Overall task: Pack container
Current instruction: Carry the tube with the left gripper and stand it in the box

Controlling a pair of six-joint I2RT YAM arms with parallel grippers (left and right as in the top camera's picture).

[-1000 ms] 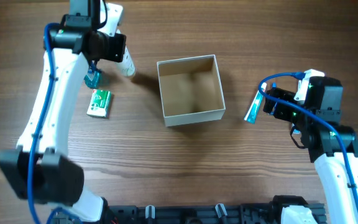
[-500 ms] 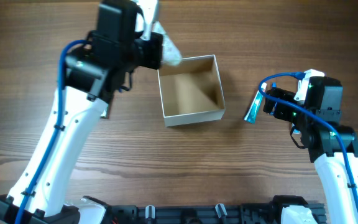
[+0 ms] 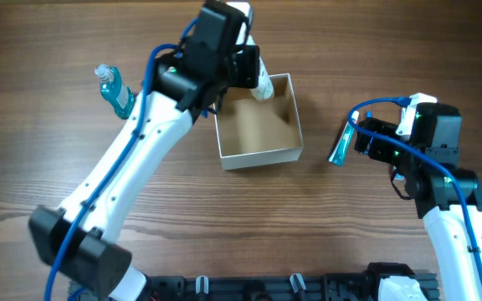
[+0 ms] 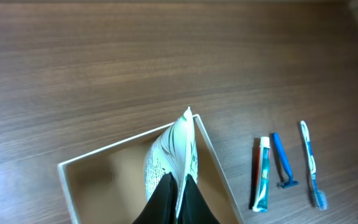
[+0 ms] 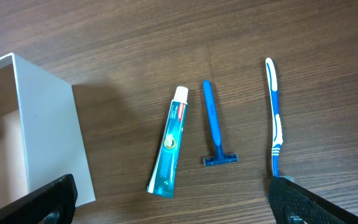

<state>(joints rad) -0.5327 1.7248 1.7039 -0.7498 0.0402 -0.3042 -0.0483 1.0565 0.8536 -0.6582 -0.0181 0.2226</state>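
Step in hand: putting an item in. The left hand holds a white packet with green print over the container. The release looks not yet made.
Container: on the worktop at the centre of the overhead frame, open side up. The part of its tan floor that shows looks bare.
Left hand: fingers together, clamped on the packet's near end, at the bottom centre of the left wrist frame.
Left arm pose: runs from the lower left of the overhead frame diagonally up to the container's upper edge, with the wrist above that rim. The packet's far tip lines up with a rim corner.
Next move, as I judge it: bring the packet fully inside the walls, lower it, then part the fingers. The tip so near the rim could catch on it.
Right hand: fingers wide apart, holding nothing, and hovering right of the container.
Waiting items: toothpaste, razor and toothbrush lie side by side under the right hand. A blue bottle stands at upper left.
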